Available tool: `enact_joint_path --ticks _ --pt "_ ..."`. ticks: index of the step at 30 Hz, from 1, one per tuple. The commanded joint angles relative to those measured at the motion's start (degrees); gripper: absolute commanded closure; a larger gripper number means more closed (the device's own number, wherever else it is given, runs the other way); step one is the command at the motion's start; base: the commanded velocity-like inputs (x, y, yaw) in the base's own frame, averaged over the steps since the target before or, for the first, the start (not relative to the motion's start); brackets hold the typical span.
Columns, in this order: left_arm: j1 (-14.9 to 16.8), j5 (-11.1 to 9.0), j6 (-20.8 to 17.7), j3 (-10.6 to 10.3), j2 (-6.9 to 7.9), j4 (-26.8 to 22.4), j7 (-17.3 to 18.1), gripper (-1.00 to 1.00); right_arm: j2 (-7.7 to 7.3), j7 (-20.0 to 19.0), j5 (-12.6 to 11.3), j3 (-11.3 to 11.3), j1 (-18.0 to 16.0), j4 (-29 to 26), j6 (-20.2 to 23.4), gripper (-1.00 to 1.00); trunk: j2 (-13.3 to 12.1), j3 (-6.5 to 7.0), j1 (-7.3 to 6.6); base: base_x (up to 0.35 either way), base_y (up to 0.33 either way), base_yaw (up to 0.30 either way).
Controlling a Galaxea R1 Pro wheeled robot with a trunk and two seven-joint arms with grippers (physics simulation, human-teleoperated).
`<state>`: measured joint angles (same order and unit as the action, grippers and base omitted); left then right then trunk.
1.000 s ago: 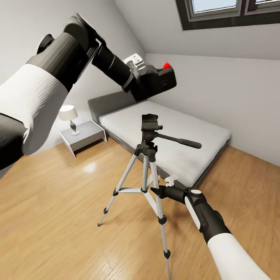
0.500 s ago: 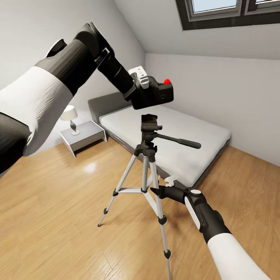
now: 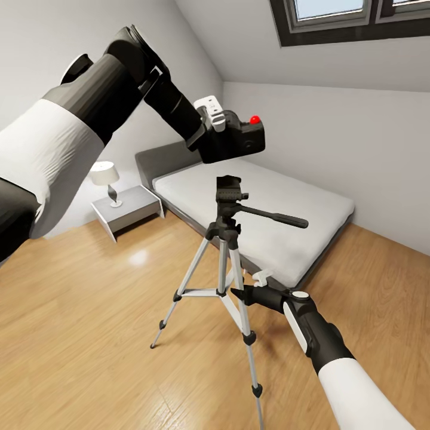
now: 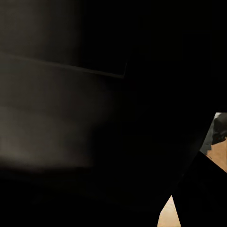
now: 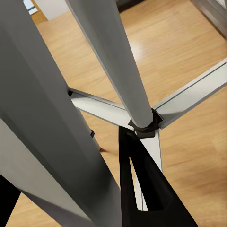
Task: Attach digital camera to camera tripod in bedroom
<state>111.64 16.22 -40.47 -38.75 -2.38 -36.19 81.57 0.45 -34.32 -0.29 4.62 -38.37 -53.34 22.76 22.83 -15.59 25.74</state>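
Black and chunky, the digital camera (image 3: pixel 234 140) sits clamped in my left gripper (image 3: pixel 216 119), held in the air just above the head of the camera tripod (image 3: pixel 227 239) without touching it. My right gripper (image 3: pixel 240 294) is low against a silver tripod leg; whether it is closed there, I cannot tell. Behind the tripod lies the bed (image 3: pixel 298 215).

Head high; wrists close, left perhaps blocked

Head view bright, sharp; skylight (image 3: pixel 349 18) at 1 o'clock, floor (image 3: pixel 89 310) glare patch. Left wrist view nearly black.
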Motion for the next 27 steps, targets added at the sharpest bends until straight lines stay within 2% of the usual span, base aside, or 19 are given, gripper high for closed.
enact_joint_path --ticks 1,21,23,24,27 --pt "0.07 0.42 -0.56 0.02 0.22 -0.3 0.51 1.0 -0.01 -0.12 2.05 -0.14 -0.03 0.08 0.62 1.0 0.09 -0.12 0.04 0.0 0.0 0.0" --pt "0.07 0.29 -0.3 0.03 1.48 -1.02 0.74 1.0 -0.09 -0.1 2.14 -0.14 -0.01 0.04 0.62 1.0 0.09 -0.12 0.04 0.0 0.0 0.0" --pt "0.07 0.17 -0.16 0.01 1.61 -1.04 1.52 1.0 -0.09 -0.1 2.14 -0.14 -0.02 0.03 0.62 1.0 0.09 -0.12 0.04 0.0 0.0 0.0" --pt "0.07 -0.09 -0.06 0.0 2.08 -1.12 3.89 1.0 -0.09 -0.07 2.14 -0.14 0.0 0.0 0.62 1.0 0.09 -0.12 0.04 0.0 0.0 0.0" --pt "0.07 -0.17 -0.05 -0.06 2.38 -1.28 5.03 1.0 -0.09 -0.05 2.14 -0.14 -0.02 -0.01 0.62 1.0 0.09 -0.12 0.04 0.0 0.0 0.0"
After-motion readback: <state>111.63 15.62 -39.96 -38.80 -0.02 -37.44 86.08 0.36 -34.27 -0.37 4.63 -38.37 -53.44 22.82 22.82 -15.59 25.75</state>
